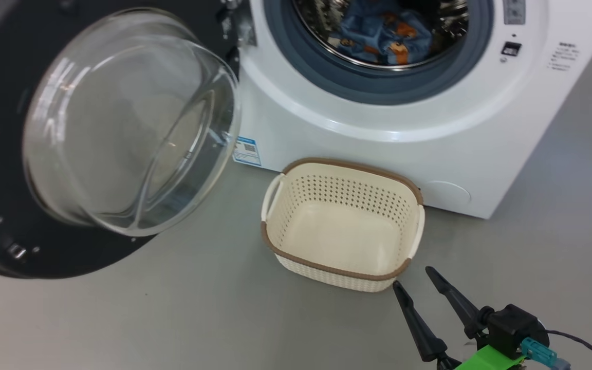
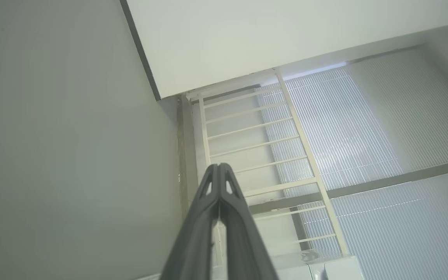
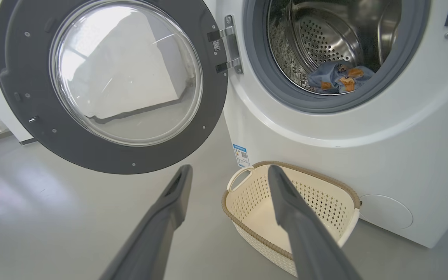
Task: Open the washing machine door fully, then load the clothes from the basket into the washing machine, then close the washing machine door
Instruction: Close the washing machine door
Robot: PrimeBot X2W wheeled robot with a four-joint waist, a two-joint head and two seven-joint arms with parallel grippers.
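Nearest the robot, at the lower right of the head view, the right gripper (image 1: pixel 412 277) hovers over the floor (image 1: pixel 172 318) just beside the front corner of the basket (image 1: pixel 350 165). Its two fingers are spread wide and hold nothing, a posture that fits a gripper with nothing left to pick. The basket stands on the floor close against the front of the washing machine (image 1: pixel 378 149), below the opening, which keeps the lifting path short; its interior is bare. Beyond it, the clothes (image 1: pixel 378 36) lie in the steel drum (image 3: pixel 325 35), inside the grey-blue seal (image 1: pixel 378 90), so loading appears complete. The door (image 1: pixel 126 123) hangs on its hinge (image 3: pixel 230 46) to the left of the opening, swung wide with its glass bowl toward the robot, leaving the opening unobstructed. Closing the door is judged to be the outstanding step. The left gripper (image 2: pixel 219 171) has its fingers pressed together, empty, and points up toward a wall (image 2: pixel 53 136) and a barred window (image 2: pixel 263 147), away from the work.
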